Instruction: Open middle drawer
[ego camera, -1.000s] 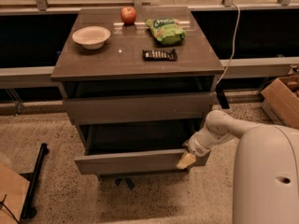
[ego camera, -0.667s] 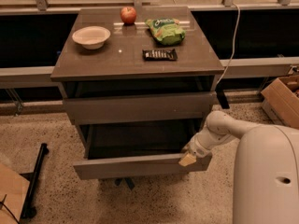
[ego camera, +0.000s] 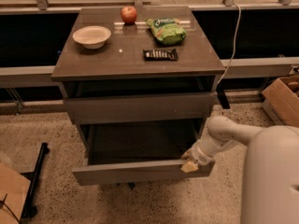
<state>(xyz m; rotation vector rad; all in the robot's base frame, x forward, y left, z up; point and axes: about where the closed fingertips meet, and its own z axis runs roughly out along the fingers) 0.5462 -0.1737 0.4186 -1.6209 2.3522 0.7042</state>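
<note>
Centrally, grey-brown cabinet (ego camera: 126, 57). Under its upper front, middle drawer (ego camera: 131, 172) pulled well out. At that drawer front's right end, gripper (ego camera: 190, 165), fingers pinching the top edge. Up top: bowl (ego camera: 92, 35), green bag (ego camera: 166, 30), apple (ego camera: 129, 14).

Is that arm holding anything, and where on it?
Yes: the gripper grips the pulled-out drawer by the top edge of its front panel, at the right end.
</note>
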